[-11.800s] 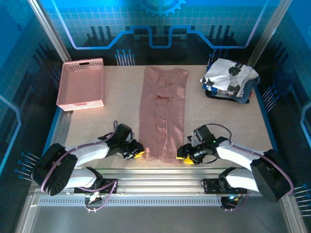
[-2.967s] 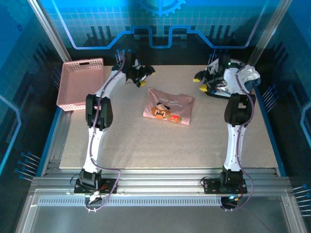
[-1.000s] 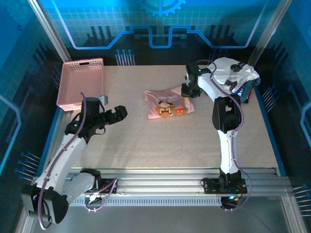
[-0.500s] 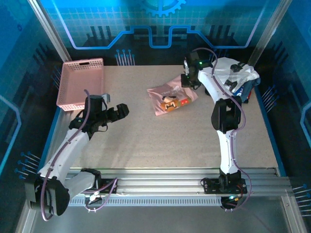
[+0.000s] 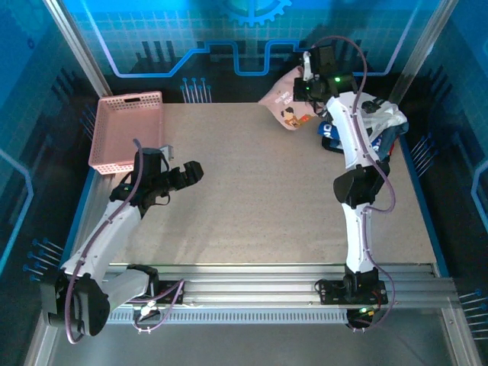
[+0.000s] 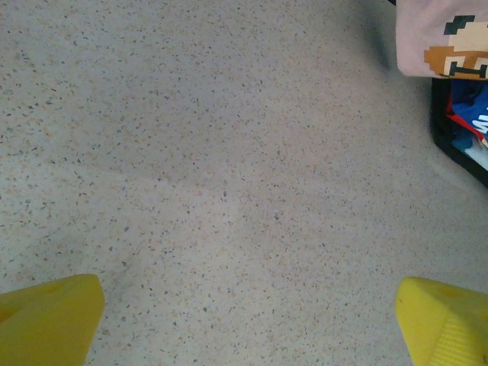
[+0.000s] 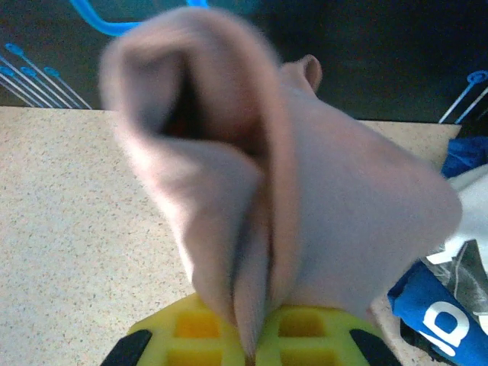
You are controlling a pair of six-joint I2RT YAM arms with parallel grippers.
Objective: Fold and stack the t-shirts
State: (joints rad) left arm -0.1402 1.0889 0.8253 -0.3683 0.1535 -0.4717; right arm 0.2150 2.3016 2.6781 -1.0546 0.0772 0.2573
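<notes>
The folded dusty-pink t-shirt (image 5: 287, 105) with its orange and dark print hangs in the air over the table's far edge, and my right gripper (image 5: 306, 85) is shut on its top fold. In the right wrist view the pink cloth (image 7: 305, 191) bunches up from between the yellow jaws of the right gripper (image 7: 263, 343). Just right of it lies the pile, with the white t-shirt with black patches (image 5: 372, 116) on top of a navy-blue one (image 5: 328, 136). My left gripper (image 5: 189, 173) hovers open over bare table at the left, its yellow fingertips (image 6: 46, 320) wide apart.
A pink lattice basket (image 5: 126, 131) stands at the far left corner of the table. In the left wrist view the pink shirt (image 6: 446, 38) and the blue cloth (image 6: 469, 122) sit at the top right. The metal frame rail runs along the near edge.
My right gripper has lifted the pink shirt off the middle of the table and carried it up and toward the back right, near the pile. The left arm has risen and moved aside.
</notes>
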